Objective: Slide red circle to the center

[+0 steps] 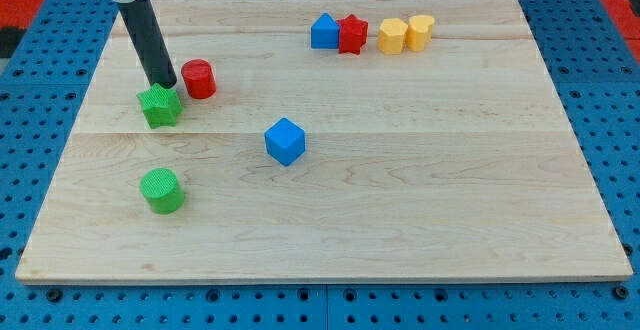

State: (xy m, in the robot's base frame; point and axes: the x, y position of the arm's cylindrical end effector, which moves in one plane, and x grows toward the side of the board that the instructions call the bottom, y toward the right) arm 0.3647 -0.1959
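The red circle [199,78], a short red cylinder, stands on the wooden board [420,170] at the view's upper left. My tip [165,84] is just left of the red circle, a small gap apart, and right above the green star [160,106], which it seems to touch. The dark rod rises from the tip toward the view's top left.
A blue cube [285,141] lies near the board's middle. A green cylinder [161,190] sits at lower left. At the view's top stand a blue block [324,32], a red star [351,35], a yellow hexagon [392,36] and a yellow heart [421,31].
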